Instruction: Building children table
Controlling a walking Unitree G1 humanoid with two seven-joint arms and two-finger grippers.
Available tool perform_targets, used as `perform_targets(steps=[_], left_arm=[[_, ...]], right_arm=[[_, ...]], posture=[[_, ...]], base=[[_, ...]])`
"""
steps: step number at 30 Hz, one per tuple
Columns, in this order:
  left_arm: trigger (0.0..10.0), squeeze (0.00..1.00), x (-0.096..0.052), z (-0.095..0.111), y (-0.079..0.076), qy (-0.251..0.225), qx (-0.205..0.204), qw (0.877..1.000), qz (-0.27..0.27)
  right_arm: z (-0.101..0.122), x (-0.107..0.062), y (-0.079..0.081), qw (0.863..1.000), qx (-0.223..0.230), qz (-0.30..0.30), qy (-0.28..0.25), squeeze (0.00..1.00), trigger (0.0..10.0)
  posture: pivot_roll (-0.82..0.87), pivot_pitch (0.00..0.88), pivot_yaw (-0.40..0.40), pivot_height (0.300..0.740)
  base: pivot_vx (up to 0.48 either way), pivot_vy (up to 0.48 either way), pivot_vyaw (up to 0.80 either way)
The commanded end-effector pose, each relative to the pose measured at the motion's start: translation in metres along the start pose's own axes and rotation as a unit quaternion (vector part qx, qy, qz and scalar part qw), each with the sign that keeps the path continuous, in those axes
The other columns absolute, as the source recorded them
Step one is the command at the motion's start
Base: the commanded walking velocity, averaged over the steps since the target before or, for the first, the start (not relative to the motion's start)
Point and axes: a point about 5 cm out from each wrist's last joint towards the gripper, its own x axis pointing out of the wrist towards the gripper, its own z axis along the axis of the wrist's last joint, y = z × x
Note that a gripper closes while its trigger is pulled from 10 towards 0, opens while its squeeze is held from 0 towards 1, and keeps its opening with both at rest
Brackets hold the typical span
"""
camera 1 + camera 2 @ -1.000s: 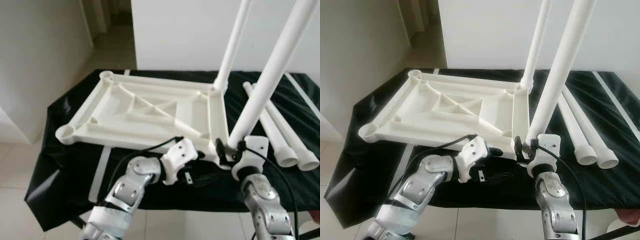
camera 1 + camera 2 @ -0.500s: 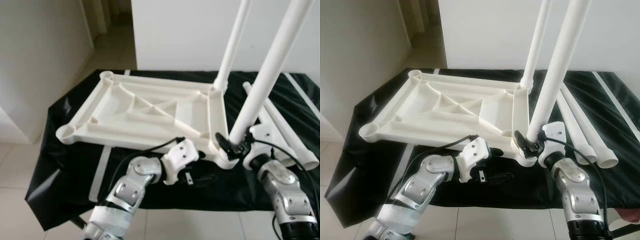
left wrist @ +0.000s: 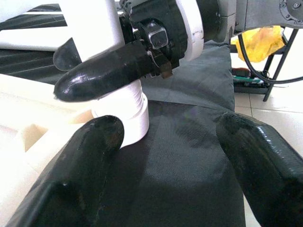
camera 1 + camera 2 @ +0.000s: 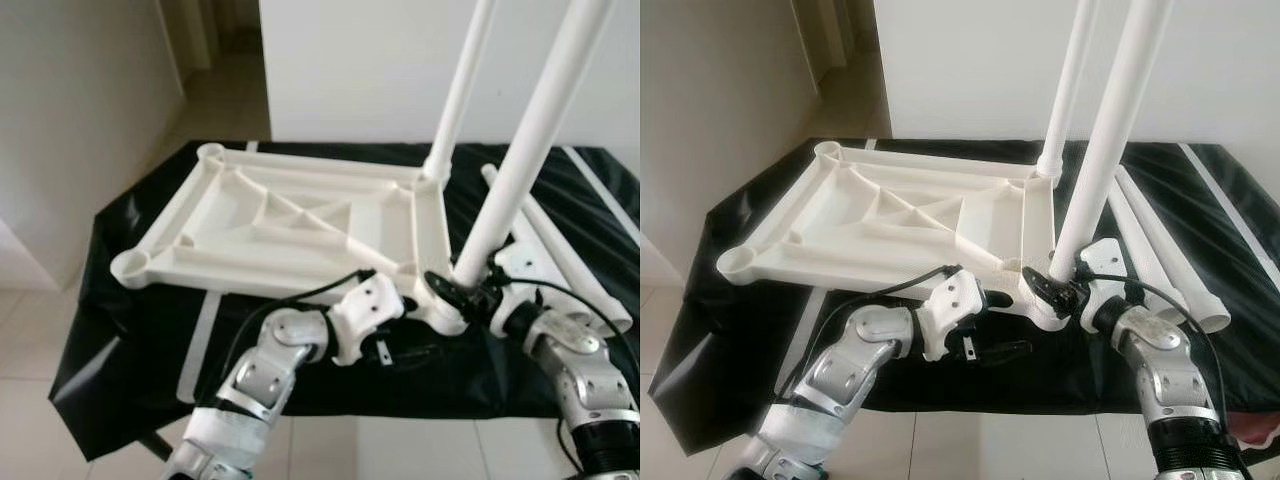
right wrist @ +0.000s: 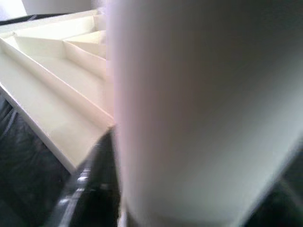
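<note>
Left gripper (image 4: 400,352): lowest in the head views, at the near edge of the black-covered table (image 4: 130,330), just under the tabletop's near rim; its two black fingers (image 3: 94,142) stand well apart with only black cloth between them, holding nothing.
Right gripper (image 4: 452,296): fingers closed around the foot of the near leg (image 4: 525,160), right at the corner socket; its wrist view shows the leg's white wall up close with one dark finger beside it.
Change: the right arm has swung out to the robot's right and now reaches the leg from the side, where a second ago it stood below the socket; the left gripper has hardly moved.
Tabletop (image 4: 290,225): white, lying upside down on the black cloth, ribs facing up, round sockets at the corners.
Near leg: upright, leaning slightly, seated in the near right corner socket.
Far leg (image 4: 460,90): upright in the far right corner socket.
Loose legs (image 4: 1160,265): two white tubes lying side by side on the cloth, to the right of the tabletop, just behind the right gripper.
Surroundings: white wall (image 4: 380,60) behind the table, tiled floor (image 4: 40,400) in front.
</note>
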Motion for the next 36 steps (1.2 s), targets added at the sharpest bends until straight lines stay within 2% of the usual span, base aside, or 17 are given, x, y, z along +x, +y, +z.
perform_targets(steps=[1,8,9,11,12,15,18,19,23,25,30,31,33,34,35,36], left_arm=[[10.0,0.0,-0.001,-0.003,0.005,0.002,-0.004,0.999,0.052],[10.0,0.0,-0.001,-0.003,0.005,0.001,-0.003,0.999,0.051],[10.0,0.0,-0.002,-0.004,0.005,0.001,-0.003,0.999,0.051],[10.0,0.0,-0.002,-0.004,0.004,0.001,-0.003,0.999,0.051],[10.0,0.0,-0.002,-0.004,0.004,0.001,-0.004,0.999,0.051],[10.0,0.0,-0.004,-0.006,0.003,0.002,-0.007,0.999,0.051],[10.0,0.0,-0.004,-0.006,0.003,0.003,-0.008,0.999,0.051],[10.0,0.0,-0.005,-0.006,0.003,0.003,-0.008,0.999,0.051],[10.0,0.0,-0.002,-0.005,0.003,0.0,-0.01,0.999,0.052],[10.0,0.0,-0.002,-0.004,0.003,-0.003,-0.011,0.999,0.051],[10.0,0.0,-0.002,-0.005,0.002,-0.003,-0.011,0.999,0.05],[10.0,0.0,-0.002,-0.005,0.001,-0.003,-0.011,0.999,0.049],[10.0,0.0,-0.002,-0.005,0.001,-0.003,-0.011,0.999,0.049],[10.0,0.0,-0.002,-0.005,0.001,-0.002,-0.011,0.999,0.049],[10.0,0.0,-0.002,-0.005,0.001,-0.002,-0.01,0.999,0.05],[10.0,0.0,-0.002,-0.005,0.001,-0.002,-0.01,0.999,0.05]], right_arm=[[-0.002,0.002,0.001,1.0,-0.006,0.014,0.007,0.0,0.0],[-0.009,-0.003,0.003,1.0,-0.002,0.018,0.017,0.0,0.0],[-0.01,-0.004,0.003,1.0,0.004,0.011,0.016,0.0,2.2],[-0.01,-0.005,0.003,1.0,0.009,0.006,0.016,0.0,2.2],[-0.011,-0.005,0.003,1.0,0.019,0.004,0.015,0.0,10.0],[-0.012,-0.006,0.01,0.999,0.038,-0.009,0.018,0.0,10.0],[-0.015,-0.005,0.012,0.998,0.033,-0.03,0.034,0.0,10.0],[-0.017,-0.005,0.013,0.998,0.031,-0.048,0.04,0.0,10.0],[-0.019,0.001,0.02,0.986,0.08,-0.14,0.039,0.0,10.0],[-0.02,0.002,0.023,0.976,0.098,-0.192,0.038,0.0,10.0],[-0.021,0.003,0.03,0.957,0.111,-0.266,0.037,0.0,10.0],[-0.02,0.002,0.034,0.938,0.117,-0.326,0.031,0.0,10.0],[-0.02,0.002,0.034,0.938,0.117,-0.326,0.031,0.0,10.0],[-0.019,0.003,0.039,0.919,0.114,-0.377,0.026,0.0,10.0],[-0.019,0.005,0.045,0.907,0.122,-0.402,0.027,0.0,10.0],[-0.019,0.005,0.045,0.907,0.122,-0.402,0.027,0.0,10.0]], posture=[[0.01,0.0,-0.034,0.74],[0.01,0.0,-0.033,0.74],[0.01,0.0,-0.034,0.74],[0.01,0.0,-0.034,0.74],[0.02,0.0,-0.036,0.74],[0.02,0.0,-0.038,0.74],[0.02,0.0,-0.04,0.74],[0.01,0.0,-0.038,0.74],[0.01,0.0,-0.038,0.74],[0.01,0.0,-0.039,0.74],[0.01,0.0,-0.04,0.74],[0.01,0.0,-0.042,0.74],[0.01,0.0,-0.042,0.74],[0.02,0.0,-0.043,0.74],[0.02,0.0,-0.044,0.74],[0.02,0.0,-0.044,0.74]], base=[[0.0,0.0,0.0],[0.0,0.0,0.0],[0.0,0.0,0.0],[0.0,0.0,0.0],[0.0,0.0,0.0],[0.0,0.0,0.0],[0.0,0.0,0.0],[0.0,0.0,0.0],[0.0,0.0,0.0],[0.0,0.0,0.0],[0.0,0.0,0.0],[0.0,0.0,0.0],[0.0,0.0,0.0],[0.0,0.0,0.0],[0.0,0.0,0.0],[0.0,0.0,0.0]])
